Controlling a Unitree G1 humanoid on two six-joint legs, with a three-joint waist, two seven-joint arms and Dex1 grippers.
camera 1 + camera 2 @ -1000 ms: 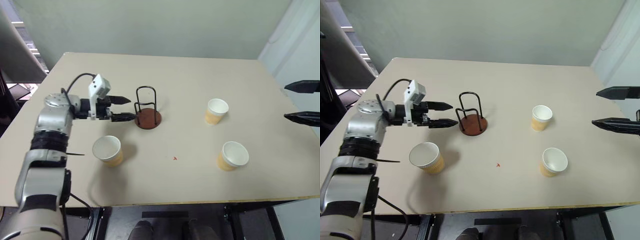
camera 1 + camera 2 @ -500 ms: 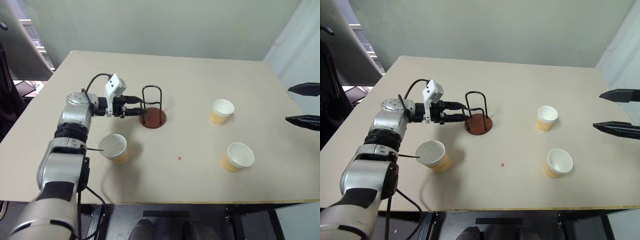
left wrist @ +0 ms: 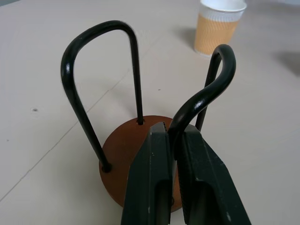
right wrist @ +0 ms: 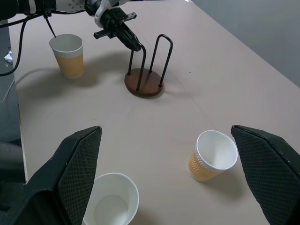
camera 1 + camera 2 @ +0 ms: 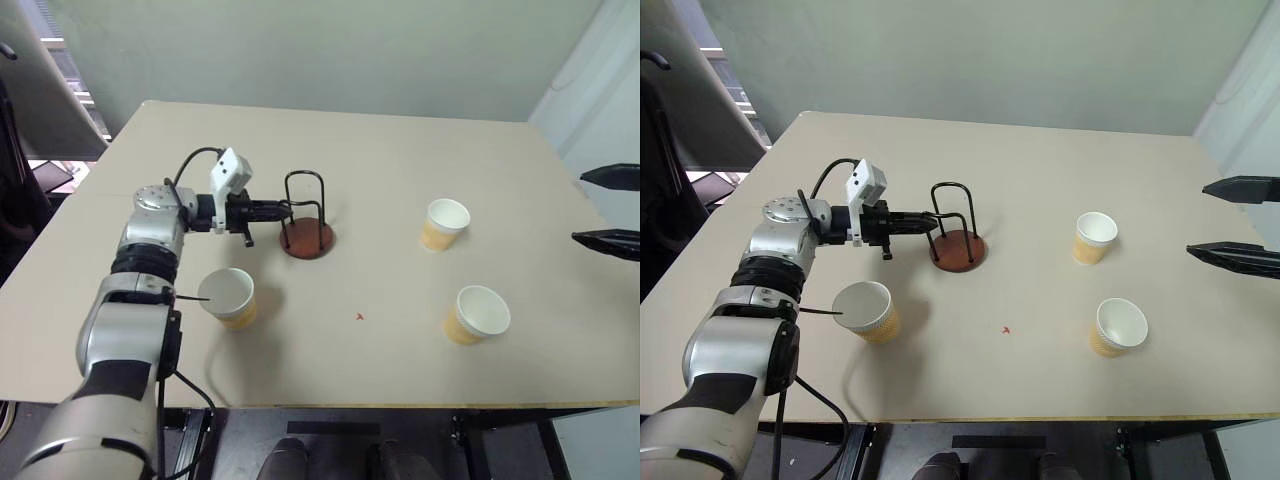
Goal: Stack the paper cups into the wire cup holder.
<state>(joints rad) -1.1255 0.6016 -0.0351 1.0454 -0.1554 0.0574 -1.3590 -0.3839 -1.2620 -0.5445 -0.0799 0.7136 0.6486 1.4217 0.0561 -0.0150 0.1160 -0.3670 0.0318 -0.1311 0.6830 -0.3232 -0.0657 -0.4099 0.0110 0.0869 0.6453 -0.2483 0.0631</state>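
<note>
The wire cup holder point(image 5: 306, 240), a reddish-brown disc with two black wire loops, stands left of the table's middle. My left gripper point(image 3: 172, 136) reaches in level from the left and is shut on the nearer wire loop point(image 3: 206, 93). Three tan paper cups stand upright and apart: one point(image 5: 228, 296) near the front left under my left forearm, one point(image 5: 443, 222) to the right of the holder, one point(image 5: 478, 313) at the front right. My right gripper point(image 5: 581, 207) hovers open at the table's right edge, holding nothing, with the two right cups point(image 4: 211, 157) in front of it.
The beige table point(image 5: 380, 150) has bare room at the back and in the middle. A small red mark point(image 5: 359, 317) lies near the front centre. A pale wall rises behind the far edge, and dark furniture stands off the left side.
My left gripper moved right to the holder and its fingers closed on the near wire loop. The holder and cups kept their places. The right gripper stayed open and still.
</note>
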